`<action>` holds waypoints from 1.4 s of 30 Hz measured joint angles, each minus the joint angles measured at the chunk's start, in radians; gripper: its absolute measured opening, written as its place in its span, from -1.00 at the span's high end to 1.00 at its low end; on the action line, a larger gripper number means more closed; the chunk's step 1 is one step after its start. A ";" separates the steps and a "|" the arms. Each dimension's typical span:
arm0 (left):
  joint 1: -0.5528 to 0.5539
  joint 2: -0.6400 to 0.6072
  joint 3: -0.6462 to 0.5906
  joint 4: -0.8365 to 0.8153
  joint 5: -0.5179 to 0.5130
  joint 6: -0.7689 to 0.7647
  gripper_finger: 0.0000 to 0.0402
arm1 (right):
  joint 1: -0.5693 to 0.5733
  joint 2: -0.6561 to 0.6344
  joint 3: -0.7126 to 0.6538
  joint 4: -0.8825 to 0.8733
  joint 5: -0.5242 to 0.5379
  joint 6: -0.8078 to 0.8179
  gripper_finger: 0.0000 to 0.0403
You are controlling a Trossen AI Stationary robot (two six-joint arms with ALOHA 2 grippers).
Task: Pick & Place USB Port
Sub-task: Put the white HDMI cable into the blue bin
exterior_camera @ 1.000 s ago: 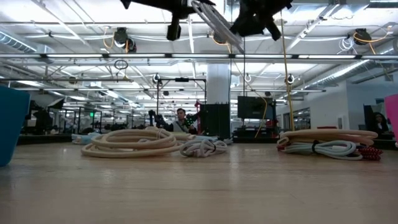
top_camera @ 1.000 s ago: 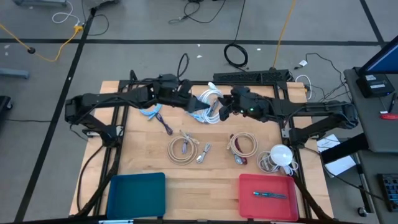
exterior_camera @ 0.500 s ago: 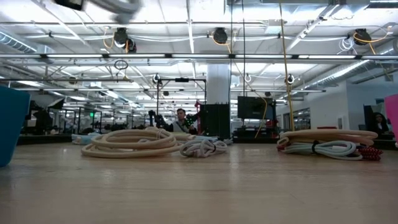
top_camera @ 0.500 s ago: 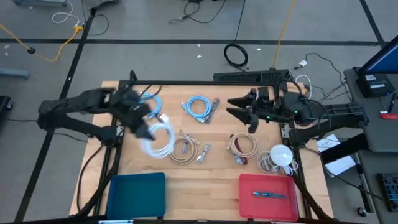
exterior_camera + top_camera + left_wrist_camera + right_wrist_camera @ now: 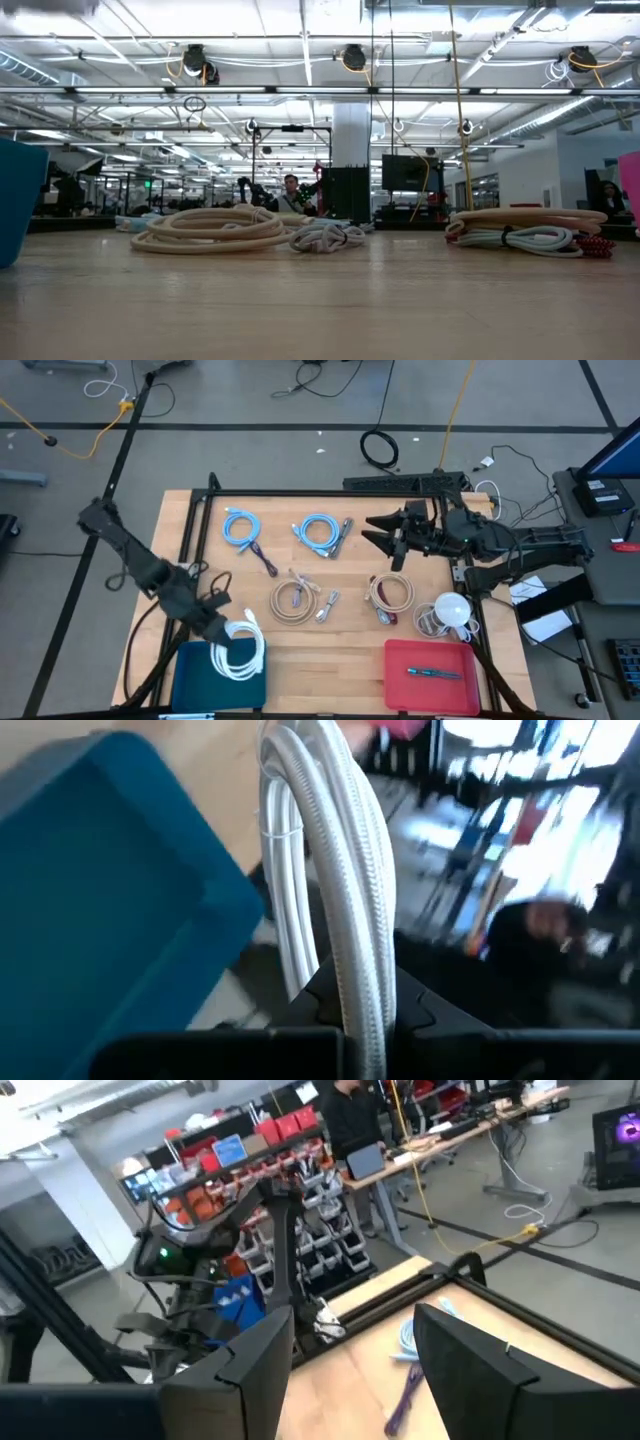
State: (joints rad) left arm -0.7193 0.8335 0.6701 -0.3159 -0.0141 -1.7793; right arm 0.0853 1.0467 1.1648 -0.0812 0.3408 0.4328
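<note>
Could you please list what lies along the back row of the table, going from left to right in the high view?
Light blue coiled cable with a purple cable beside it → light blue coiled cable with silver plugs → right gripper, its fingers open above the wooden table.

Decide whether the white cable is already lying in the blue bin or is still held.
Still held. The left gripper is shut on the white cable, whose coil hangs over the blue bin; the left wrist view shows the cable clamped between the fingers.
</note>
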 joint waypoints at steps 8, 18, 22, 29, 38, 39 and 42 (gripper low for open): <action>-0.311 -0.021 -0.217 0.240 -0.350 -0.304 0.95 | 0.000 0.020 -0.001 -0.007 -0.001 0.011 0.01; -0.471 0.132 -0.237 0.365 -0.481 -0.454 0.95 | -0.007 0.039 -0.001 -0.005 0.000 0.019 0.01; -0.479 0.194 -0.237 0.403 -0.460 -0.463 0.95 | -0.015 0.050 -0.001 -0.001 0.003 0.023 0.01; -0.479 0.274 -0.237 0.352 -0.398 -0.527 0.93 | -0.027 0.078 -0.001 0.004 -0.001 0.036 0.01; -0.476 0.262 -0.236 0.287 -0.217 -0.589 0.32 | -0.034 0.108 -0.001 -0.004 -0.002 0.051 0.01; -0.476 0.254 -0.236 0.285 -0.210 -0.588 0.24 | -0.034 0.113 -0.001 -0.001 -0.002 0.053 0.01; -0.474 0.228 -0.236 0.268 -0.204 -0.584 0.03 | -0.034 0.121 -0.001 -0.009 -0.003 0.053 0.01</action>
State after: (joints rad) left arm -1.1929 1.0617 0.4339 -0.0475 -0.2182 -2.3636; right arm 0.0513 1.1675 1.1637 -0.0901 0.3381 0.4862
